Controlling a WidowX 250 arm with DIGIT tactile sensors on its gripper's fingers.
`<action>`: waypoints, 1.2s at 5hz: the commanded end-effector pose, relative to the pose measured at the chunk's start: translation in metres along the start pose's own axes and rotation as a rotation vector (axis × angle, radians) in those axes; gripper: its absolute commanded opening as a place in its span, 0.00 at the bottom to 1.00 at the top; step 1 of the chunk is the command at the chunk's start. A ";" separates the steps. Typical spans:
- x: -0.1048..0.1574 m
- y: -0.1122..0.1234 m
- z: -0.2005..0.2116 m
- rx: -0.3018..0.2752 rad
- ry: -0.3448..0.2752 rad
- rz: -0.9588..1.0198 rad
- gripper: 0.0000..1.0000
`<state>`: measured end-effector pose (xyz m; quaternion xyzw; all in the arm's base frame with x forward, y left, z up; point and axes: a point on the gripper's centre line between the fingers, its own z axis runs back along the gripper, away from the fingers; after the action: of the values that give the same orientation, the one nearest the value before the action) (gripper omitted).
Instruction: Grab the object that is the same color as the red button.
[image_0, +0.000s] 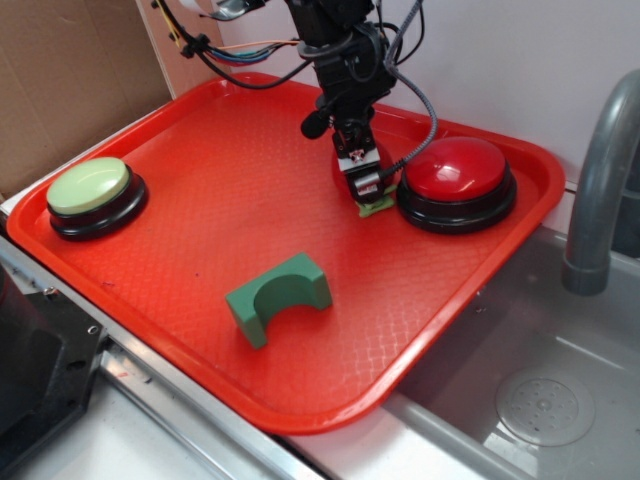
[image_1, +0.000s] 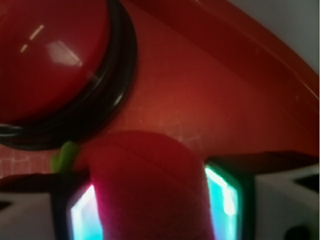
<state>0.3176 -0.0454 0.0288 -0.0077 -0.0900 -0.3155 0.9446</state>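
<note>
The object is a small matte red ball (image_1: 150, 175) with a light-green leaf piece (image_1: 64, 156). It fills the space between my gripper's (image_1: 150, 200) two lit pads and touches both. In the exterior view my gripper (image_0: 368, 190) points straight down onto the tray, just left of the red button (image_0: 455, 170). There the fingers hide most of the ball, but its red shows on both sides of them and its green leaf (image_0: 378, 207) at the tips, resting on the tray. The glossy red button (image_1: 45, 55) on its black base fills the upper left of the wrist view.
Everything stands on a red tray (image_0: 200, 200). A pale-green domed button (image_0: 90, 187) sits at its left end and a dark-green arch block (image_0: 278, 295) near the front. A steel sink (image_0: 540, 400) with a grey faucet (image_0: 600, 180) lies to the right.
</note>
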 end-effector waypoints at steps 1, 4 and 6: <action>0.009 -0.001 0.011 0.014 -0.018 0.012 0.00; -0.003 -0.001 0.076 0.083 0.113 0.186 0.00; -0.049 -0.011 0.134 0.042 0.173 0.435 0.00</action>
<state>0.2459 -0.0083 0.1358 0.0149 0.0130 -0.1062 0.9942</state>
